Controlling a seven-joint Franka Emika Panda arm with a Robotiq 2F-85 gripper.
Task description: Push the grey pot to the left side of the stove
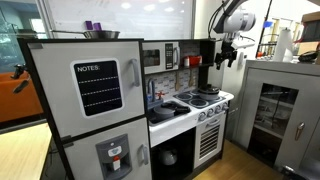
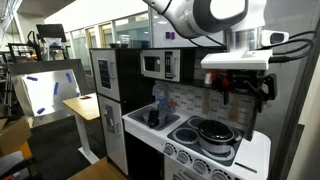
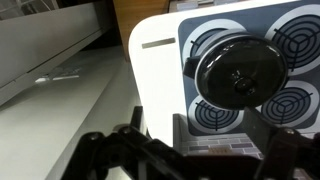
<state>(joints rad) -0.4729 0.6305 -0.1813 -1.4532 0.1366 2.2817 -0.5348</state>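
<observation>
We see the jaws hanging in the air above the stove (image 2: 252,152), at the end of a smooth white and grey arm (image 2: 200,15). They are spread wide and hold nothing. In the wrist view two black, blocky fingers (image 3: 100,152) come in at the lower edge, one far to each side with bare space between them.

The pot (image 3: 238,78) sits below the jaws and a little ahead of them, with a clear gap of air, so nothing touches it. From above it is a dark, glossy round disc with a small raised spot at its centre. That is a lid. In an exterior view the pot (image 2: 213,132) is low, round and dull grey, about as wide as one burner. It rests on the cooktop, over one coil burner and reaching toward the middle of the four.

The burners (image 3: 296,35) are flat black rings of coil set in pale discs. Round them the stove top is smooth white plastic with a rounded corner, which lies below the jaws and off to one side. A thin grey slot (image 3: 158,44) marks that white margin.

Farther from the jaws, beyond the stove, we see a dark sink (image 2: 158,122) and a boxy microwave (image 2: 153,65) above it. A tall grey fridge (image 1: 90,100) has a shiny metal pan (image 1: 100,34) on top.
</observation>
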